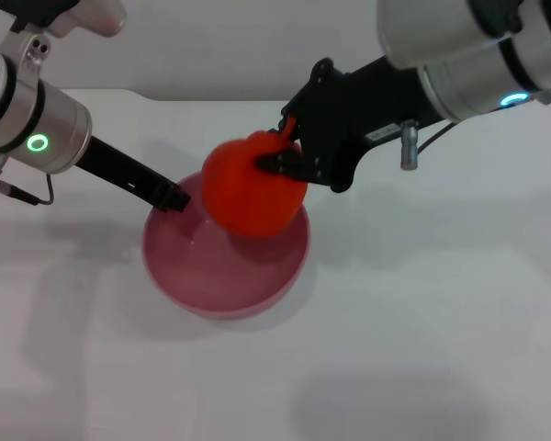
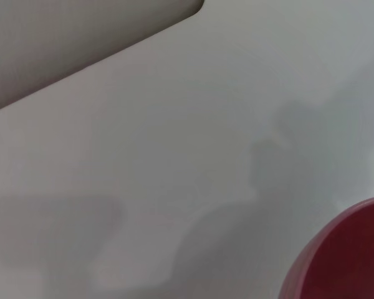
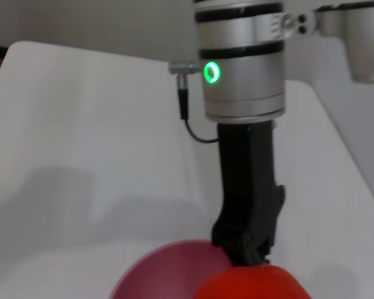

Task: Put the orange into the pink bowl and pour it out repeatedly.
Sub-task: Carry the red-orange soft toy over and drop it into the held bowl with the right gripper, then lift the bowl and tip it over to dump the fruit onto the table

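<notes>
The pink bowl (image 1: 257,296) is held up above the white table, a little left of centre. My left gripper (image 1: 174,196) reaches in from the left and is shut on the bowl's far-left rim. The orange (image 1: 253,188) hangs above the bowl's far right side, with my right gripper (image 1: 277,152) shut on its upper right. The right wrist view shows the left gripper (image 3: 246,246) clamped on the bowl's rim (image 3: 168,268), with the top of the orange (image 3: 255,283) just in front. Only a piece of the bowl appears in the left wrist view.
The white table (image 1: 422,349) spreads bare in front of and to the right of the bowl. Its far edge (image 1: 211,92) runs along the back, against a pale wall. A thin black cable (image 1: 23,195) hangs from the left wrist.
</notes>
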Tool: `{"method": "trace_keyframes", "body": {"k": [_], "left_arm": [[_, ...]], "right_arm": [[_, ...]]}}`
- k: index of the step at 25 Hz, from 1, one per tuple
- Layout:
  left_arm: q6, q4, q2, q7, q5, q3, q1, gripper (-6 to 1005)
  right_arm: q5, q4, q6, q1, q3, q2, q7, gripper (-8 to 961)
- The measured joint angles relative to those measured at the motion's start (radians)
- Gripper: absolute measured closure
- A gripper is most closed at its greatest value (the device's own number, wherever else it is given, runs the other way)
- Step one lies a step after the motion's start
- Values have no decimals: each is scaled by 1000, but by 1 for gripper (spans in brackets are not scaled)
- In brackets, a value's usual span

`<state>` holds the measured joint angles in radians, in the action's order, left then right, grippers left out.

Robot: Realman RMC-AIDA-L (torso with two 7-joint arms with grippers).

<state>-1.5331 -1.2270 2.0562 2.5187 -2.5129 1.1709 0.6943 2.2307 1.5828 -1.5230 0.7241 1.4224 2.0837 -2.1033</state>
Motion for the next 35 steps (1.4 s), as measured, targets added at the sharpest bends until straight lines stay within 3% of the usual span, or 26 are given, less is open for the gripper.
{"method": "trace_keyframes", "body": {"k": [5, 10, 16, 20, 23, 27, 31, 35], "left_arm": [[2, 1, 1, -1, 0, 0, 1, 954], [4, 1, 1, -1, 0, 0, 0, 954], [8, 1, 0, -2, -1, -1, -5, 954], [23, 1, 0, -1, -1, 0, -6, 954], [102, -6, 1, 6, -2, 22, -19, 954], [276, -9, 6, 19, 5, 131, -68, 955], [453, -14, 8, 36, 7, 257, -129, 955], [655, -103, 6, 43, 5, 409, -254, 955]], "right_arm": [[0, -4, 15, -4, 15, 0, -4, 818], [-3, 2, 29, -12, -2, 0, -3, 721], [-10, 12, 56, -34, -44, 1, -1, 486], [-84, 20, 132, -95, -130, 3, 18, 348], [-275, -53, 245, -173, -236, 4, 92, 314], [-746, -298, 360, -293, -325, -5, 380, 314], [-1403, -637, 230, -432, -274, -4, 953, 313], [-1794, -857, 110, -447, -269, -8, 1271, 313]]}}
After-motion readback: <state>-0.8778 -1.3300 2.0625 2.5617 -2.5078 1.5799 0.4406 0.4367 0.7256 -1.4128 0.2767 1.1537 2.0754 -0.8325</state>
